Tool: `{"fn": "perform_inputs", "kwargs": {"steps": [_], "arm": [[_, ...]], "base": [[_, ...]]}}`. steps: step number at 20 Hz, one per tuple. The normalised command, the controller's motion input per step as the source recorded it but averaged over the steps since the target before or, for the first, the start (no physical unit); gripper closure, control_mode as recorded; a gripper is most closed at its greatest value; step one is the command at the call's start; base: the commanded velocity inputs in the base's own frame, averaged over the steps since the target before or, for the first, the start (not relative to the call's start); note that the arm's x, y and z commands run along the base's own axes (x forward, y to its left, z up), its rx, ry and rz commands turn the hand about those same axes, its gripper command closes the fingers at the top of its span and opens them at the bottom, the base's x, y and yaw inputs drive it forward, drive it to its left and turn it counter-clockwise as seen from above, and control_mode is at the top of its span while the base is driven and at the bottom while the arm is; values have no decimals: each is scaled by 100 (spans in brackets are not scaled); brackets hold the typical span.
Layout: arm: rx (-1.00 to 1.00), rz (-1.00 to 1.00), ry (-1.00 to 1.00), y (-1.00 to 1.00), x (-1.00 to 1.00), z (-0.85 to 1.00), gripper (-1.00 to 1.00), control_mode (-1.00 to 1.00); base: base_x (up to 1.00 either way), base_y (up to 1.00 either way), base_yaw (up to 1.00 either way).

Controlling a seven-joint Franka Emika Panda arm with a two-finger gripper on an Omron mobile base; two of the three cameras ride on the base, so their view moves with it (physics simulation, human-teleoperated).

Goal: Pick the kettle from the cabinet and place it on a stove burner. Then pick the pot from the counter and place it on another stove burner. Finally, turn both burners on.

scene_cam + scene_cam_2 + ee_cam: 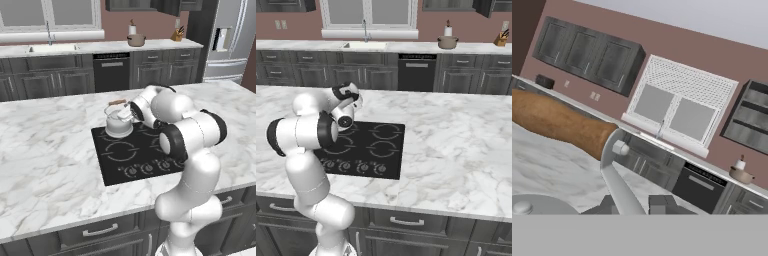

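The white-silver kettle [118,124] stands on the back-left burner of the black cooktop [125,152] set in the marble island. My gripper [126,114] is shut on its wire handle [618,182], just below the brown wooden top [557,122]; the wire runs between my fingertips [660,204], and the lid [534,205] shows below. In the right base view my arm hides the kettle. The beige pot [136,40] [447,42] [741,175] sits on the far counter [100,47]. An open-shelved wall cabinet [754,120] hangs above it.
A row of knobs [147,168] [353,165] lines the cooktop's near edge. On the far counter are a sink with faucet [50,46], a knife block [177,34] and a white roll [132,29] behind the pot. A steel fridge [230,40] stands at the right.
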Motion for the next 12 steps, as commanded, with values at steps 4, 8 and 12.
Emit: {"fn": "perform_inputs", "kwargs": {"steps": [4, 8, 12], "arm": [[0, 0, 0, 0, 19, -8, 100, -100], [0, 0, 0, 0, 20, -12, 100, -100], [0, 0, 0, 0, 25, -12, 100, -100]], "base": [[0, 0, 0], [0, 0, 0], [0, 0, 0]]}}
